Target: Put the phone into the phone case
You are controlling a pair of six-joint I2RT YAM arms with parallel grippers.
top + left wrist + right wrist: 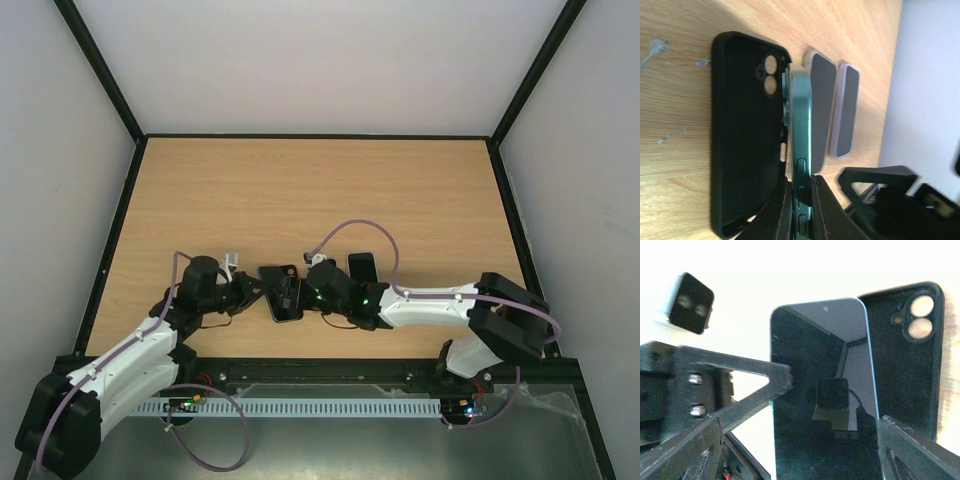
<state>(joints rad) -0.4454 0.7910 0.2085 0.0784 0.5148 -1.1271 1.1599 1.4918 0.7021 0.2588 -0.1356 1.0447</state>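
Phone [801, 125] pinched edgewise in left hand [802, 215] (case [740, 140] alongside); right hand [835, 400] splayed.

The counter [320, 190] is pale wood-grain board with dark rails at its edges. A black phone case [742, 135] lies flat on it, hollow side up. Nearby, not touching it, lies a lilac-edged second phone [845, 110]. Pale flecks [657, 45] mark the wood.
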